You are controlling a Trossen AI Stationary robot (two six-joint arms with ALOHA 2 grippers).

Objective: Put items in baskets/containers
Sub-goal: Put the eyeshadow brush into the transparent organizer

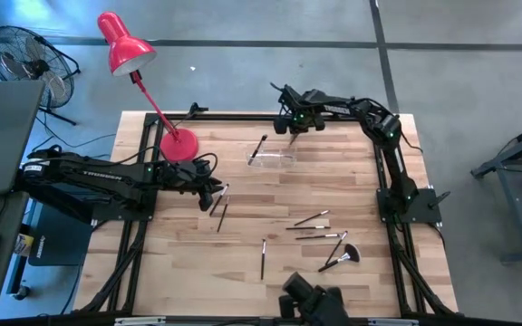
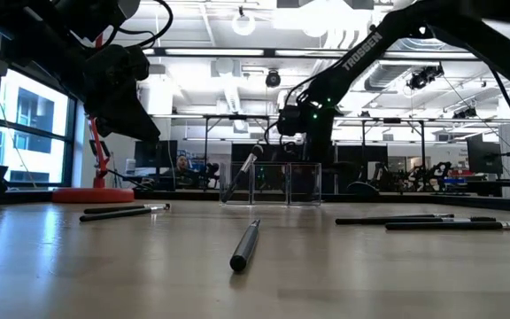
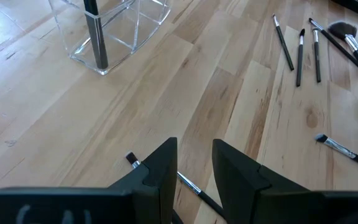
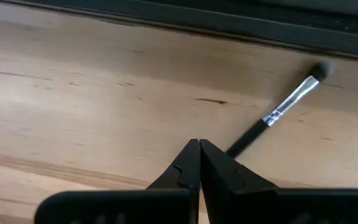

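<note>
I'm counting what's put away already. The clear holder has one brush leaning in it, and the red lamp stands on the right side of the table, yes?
Not quite. One brush does lean in the clear holder, but the red lamp stands on the left side of the table, near the left arm's hand. The high view shows this.

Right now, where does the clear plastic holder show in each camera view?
High view: clear holder just above table centre, one brush leaning in it.
Low view: mid-frame at the far edge, brush leaning right.
Left wrist view: top left corner.
Right wrist view: not in it.
Shared landmark: that leaning brush.
</note>
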